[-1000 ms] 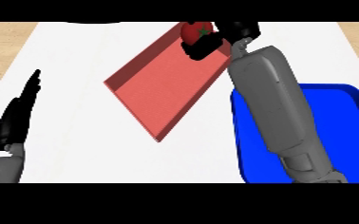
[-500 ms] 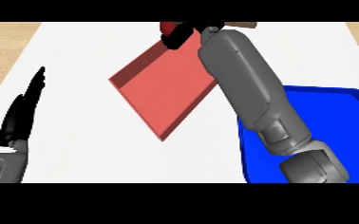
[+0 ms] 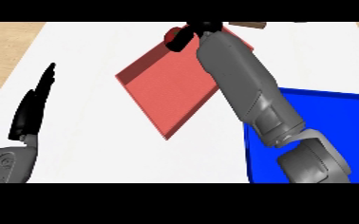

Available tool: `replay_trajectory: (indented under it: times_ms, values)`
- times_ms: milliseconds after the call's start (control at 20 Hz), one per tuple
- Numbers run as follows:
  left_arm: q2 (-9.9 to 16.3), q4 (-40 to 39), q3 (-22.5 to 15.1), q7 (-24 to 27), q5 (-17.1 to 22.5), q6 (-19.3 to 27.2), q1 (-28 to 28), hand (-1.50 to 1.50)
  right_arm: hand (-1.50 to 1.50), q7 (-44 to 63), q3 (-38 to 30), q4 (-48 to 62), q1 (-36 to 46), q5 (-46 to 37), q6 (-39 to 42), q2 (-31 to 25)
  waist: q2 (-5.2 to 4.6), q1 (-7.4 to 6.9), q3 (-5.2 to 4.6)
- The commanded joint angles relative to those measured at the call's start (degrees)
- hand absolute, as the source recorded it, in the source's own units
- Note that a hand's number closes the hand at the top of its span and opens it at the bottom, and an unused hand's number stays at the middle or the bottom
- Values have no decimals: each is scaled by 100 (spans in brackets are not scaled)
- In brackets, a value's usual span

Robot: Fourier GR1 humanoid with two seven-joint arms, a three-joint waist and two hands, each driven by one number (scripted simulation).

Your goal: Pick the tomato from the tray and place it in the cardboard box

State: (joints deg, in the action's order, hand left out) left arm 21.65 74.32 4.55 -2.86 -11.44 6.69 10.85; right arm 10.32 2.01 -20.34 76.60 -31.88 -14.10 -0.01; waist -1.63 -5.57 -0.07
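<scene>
The red tomato point(image 3: 170, 34) shows at the far corner of the red cardboard box, partly hidden by my right hand point(image 3: 195, 30). That hand's black fingers curl round the tomato, and its grey forearm crosses the box's right side. A brown strip at the view's top looks like an edge of some other object point(image 3: 246, 25), right of the hand; most of it is cut off. My left hand point(image 3: 31, 108) rests open at the left edge, fingers up, far from the box.
A blue container point(image 3: 329, 111) lies at the lower right, partly under my right forearm. The white counter point(image 3: 84, 47) runs round the box, with a wooden strip point(image 3: 14, 42) at the far left.
My right hand has swung left along the box's far corner, and the tomato has moved left with it. The forearm now covers more of the box. The left hand has stayed still.
</scene>
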Motion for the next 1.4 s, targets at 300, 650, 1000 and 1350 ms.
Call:
replay_trajectory:
  times_ms: [300, 650, 1000, 1350]
  values:
    - [-127, -198, 3, 109, -93, 110, 91, 0, -150, -1113, -272, 459, 31, 700, -691, 1, -38, -25, 1]
    - [28, -373, 179, 93, -66, 54, 213, 0, -150, -1873, -896, 260, 79, 1352, -1264, 1, -9, 174, 4]
    - [113, -363, 347, 356, 73, -121, -283, 0, -150, -2518, -1504, 131, -147, 1950, -577, -446, 90, 369, 5]
    - [-48, 238, 304, 241, -13, 34, -755, 0, -150, -2904, -1750, 108, -806, 2140, 45, -1435, 133, 411, 11]
